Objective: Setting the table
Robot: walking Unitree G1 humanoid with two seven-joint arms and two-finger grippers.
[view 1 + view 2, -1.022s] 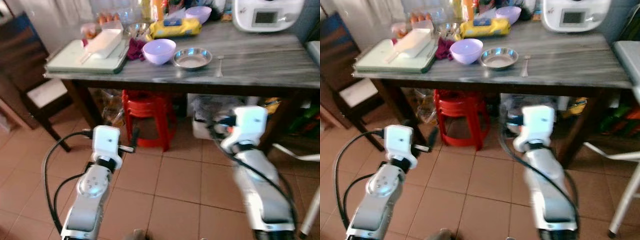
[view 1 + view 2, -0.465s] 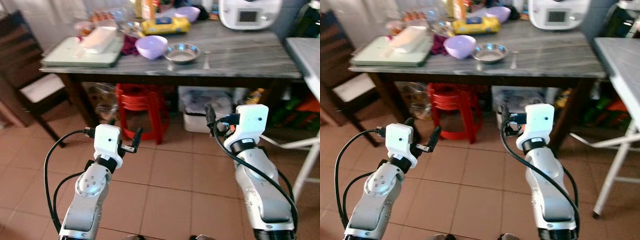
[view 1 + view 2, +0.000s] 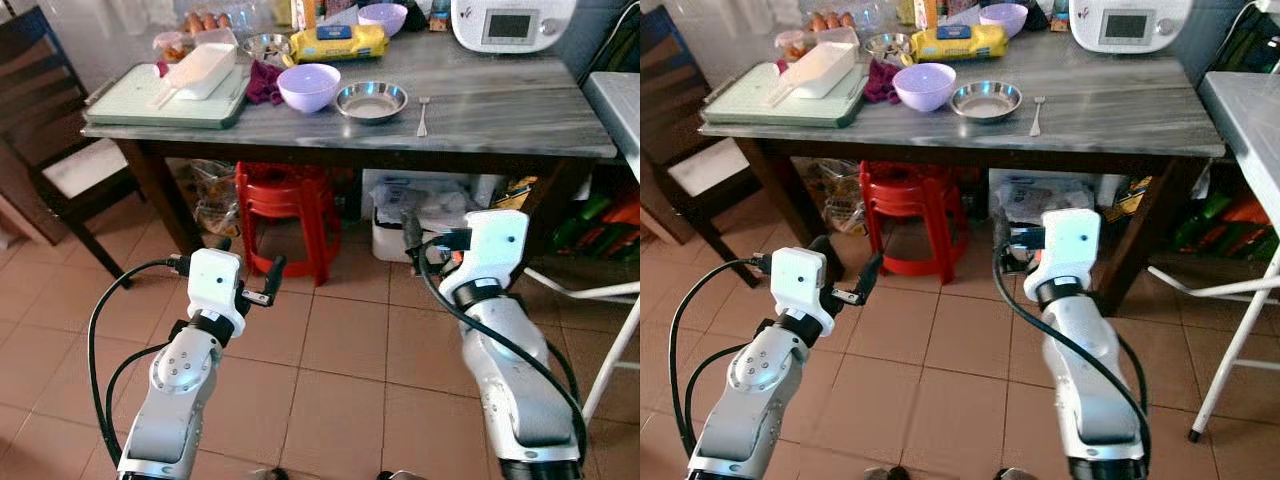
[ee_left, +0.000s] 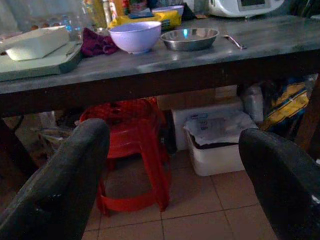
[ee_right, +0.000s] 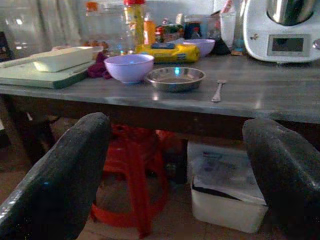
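Right now both arms are hanging out in front of the robot at about the height of the table's underside, each carrying nothing: the left gripper (image 3: 247, 285) is holding its two black fingers spread wide apart, and the right gripper (image 5: 175, 165) is spread just as wide, so either looks ready to take something. Both are pointing toward the grey table (image 3: 520, 110), well short of its edge, which suggests the robot is lining itself up before reaching. On the tabletop a lilac bowl (image 3: 309, 86) is sitting just beside a steel dish (image 3: 371, 100), with a fork (image 3: 422, 102) lying near the dish on its right. A green tray (image 3: 150, 100) is carrying a white container (image 3: 201, 70) at the left end. Red stools (image 3: 288, 225) are standing stacked underneath.
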